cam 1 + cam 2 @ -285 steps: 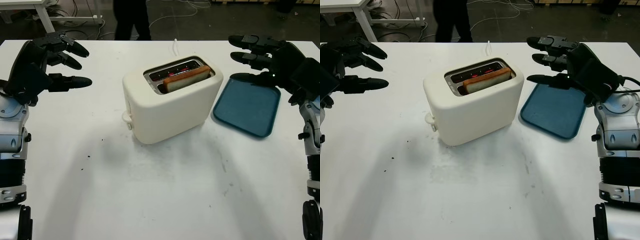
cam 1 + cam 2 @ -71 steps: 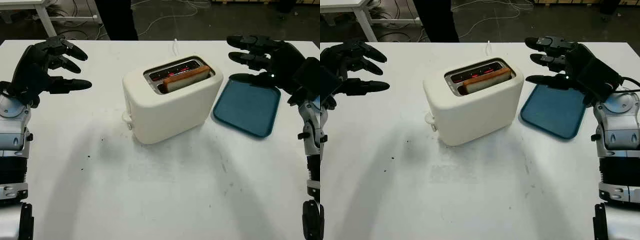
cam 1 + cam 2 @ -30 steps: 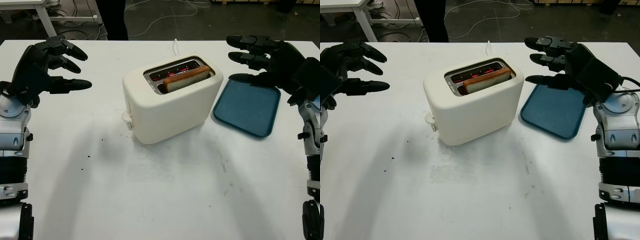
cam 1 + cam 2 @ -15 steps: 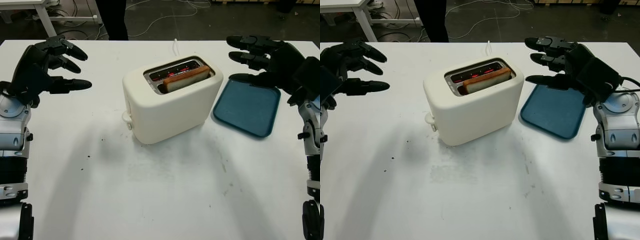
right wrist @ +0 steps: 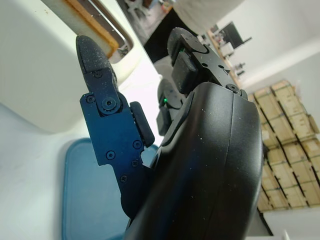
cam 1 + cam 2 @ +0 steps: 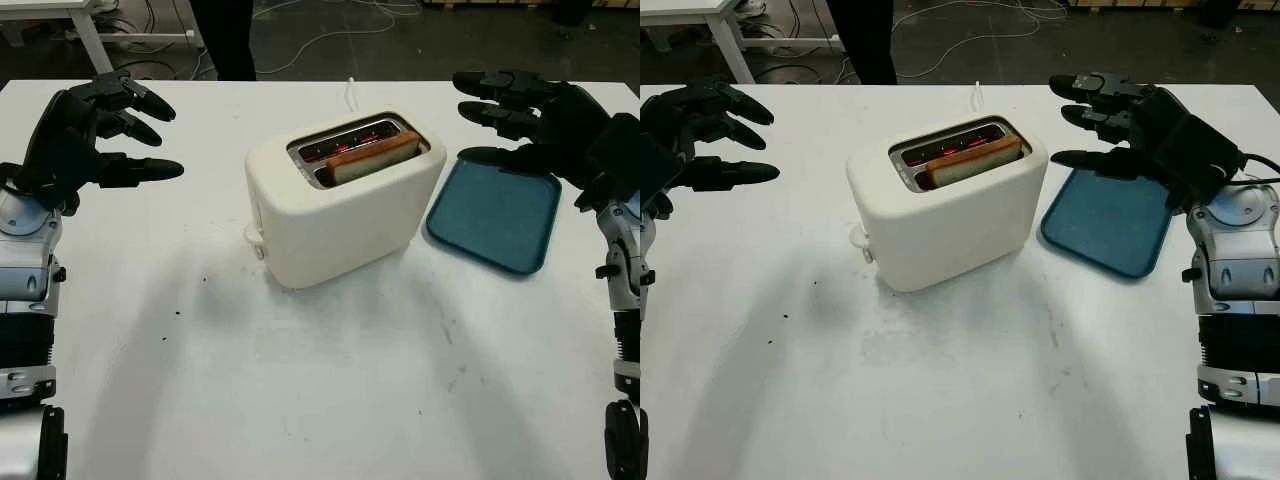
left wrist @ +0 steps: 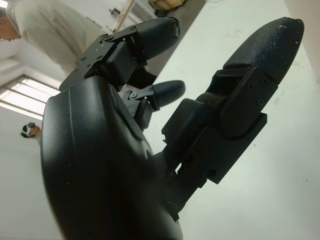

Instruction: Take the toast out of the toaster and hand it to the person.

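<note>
A blue tray point(image 6: 495, 215) lies flat on the white table point(image 6: 320, 400), near its right edge, with nothing on it. The tabletop carries a few dark crumbs point(image 6: 178, 312) left of centre and a faint scuffed patch point(image 6: 300, 340) toward the front. A white cord point(image 6: 352, 92) runs off the far edge of the table. Beyond that, the floor point(image 6: 330, 50) is dark, with pale cables point(image 6: 320, 35) looping across it. At the far left stands the leg of another white table point(image 6: 90, 35). In the right wrist view, stacked cardboard boxes point(image 5: 282, 150) line a wall in the background.
</note>
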